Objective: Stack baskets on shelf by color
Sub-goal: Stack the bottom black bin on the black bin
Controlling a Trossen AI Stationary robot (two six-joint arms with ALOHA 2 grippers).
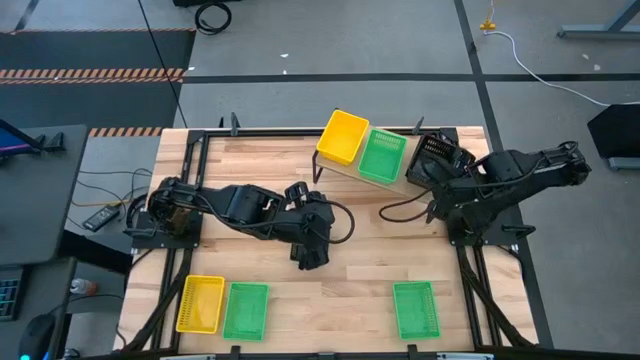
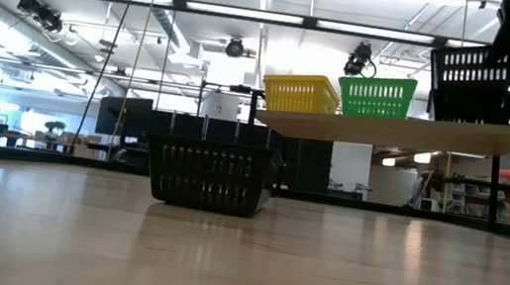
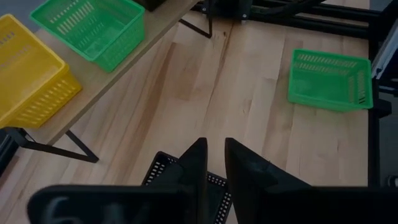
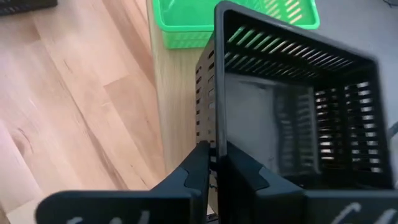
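From the high view I record the shelf (image 1: 392,182) at the far side of the table (image 1: 300,160), carrying a yellow basket (image 1: 343,136) and, a little apart from it, a green basket (image 1: 381,156). The right gripper (image 1: 428,172) sits at the shelf's right end with a black basket (image 1: 438,155). The left gripper (image 1: 308,255) is over mid-table. On the near edge lie a second yellow basket (image 1: 200,303) against a second green basket (image 1: 245,310), and a third green basket (image 1: 415,309) well apart to the right.

From the low view I note another black basket (image 2: 209,173) standing on the table, and the right arm's black basket above the shelf's end.

From the left wrist view I see the left jaws nearly together, well above the black basket on the table.

From the right wrist view I see the right jaws pinching the wall of their black basket, which hangs tilted just beside the shelved green basket.
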